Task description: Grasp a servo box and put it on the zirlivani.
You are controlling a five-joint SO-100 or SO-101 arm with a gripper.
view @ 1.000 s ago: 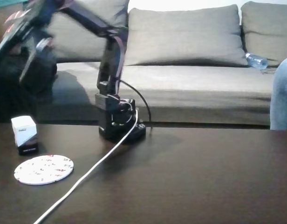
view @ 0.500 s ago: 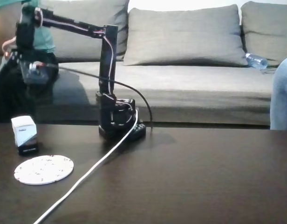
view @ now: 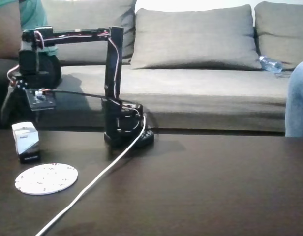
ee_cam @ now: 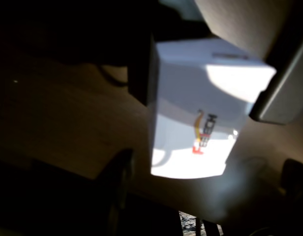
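Approach step: the gripper (view: 24, 115) is hung just above the box (view: 26, 141), nothing held; it's spread wide. The box is stood on the table (view: 215, 187) right behind the disc (view: 46, 178), so lowering and closing is called for next.

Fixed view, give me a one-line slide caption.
Arm's gripper poised just above the servo box on a dark table, speckled zirlivani nearby.
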